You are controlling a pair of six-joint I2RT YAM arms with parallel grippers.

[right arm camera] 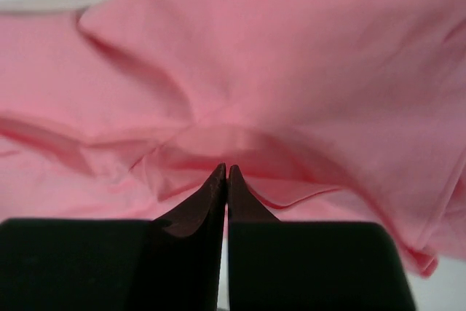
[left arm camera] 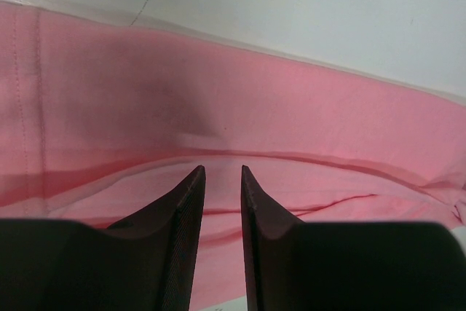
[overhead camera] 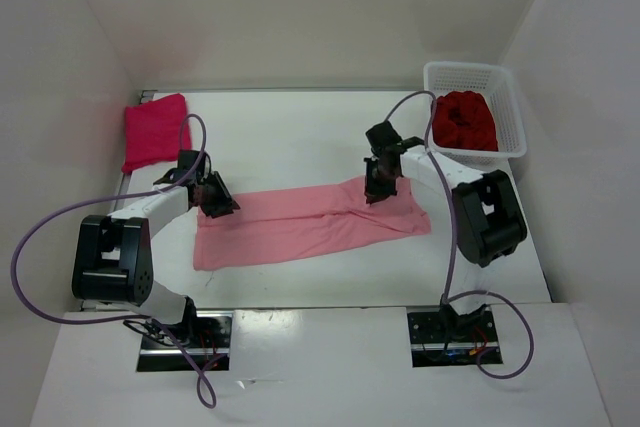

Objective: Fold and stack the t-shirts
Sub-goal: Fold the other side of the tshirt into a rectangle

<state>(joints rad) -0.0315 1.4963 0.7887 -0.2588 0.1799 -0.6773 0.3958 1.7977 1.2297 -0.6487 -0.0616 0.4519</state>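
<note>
Lying mid-table, the salmon pink t-shirt (overhead camera: pixel 300 227) is a long folded strip, soft and creased. Right gripper (right arm camera: pixel 227 167) is shut and empty above a puckered fold; left gripper (left arm camera: pixel 222 169) sits slightly parted over cloth. Magenta t-shirt (overhead camera: pixel 155 130) lies folded far-left; crimson t-shirt (overhead camera: pixel 465 119) sits crumpled in the mesh basket (overhead camera: pixel 515 132).

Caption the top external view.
Left claw and right claw at the folded salmon t-shirt; folded magenta t-shirt far left, crimson t-shirt in the basket far right.

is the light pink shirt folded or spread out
Half folded: the light pink shirt lies as a long narrow strip across the table, layered edges showing in the left wrist view.
</note>
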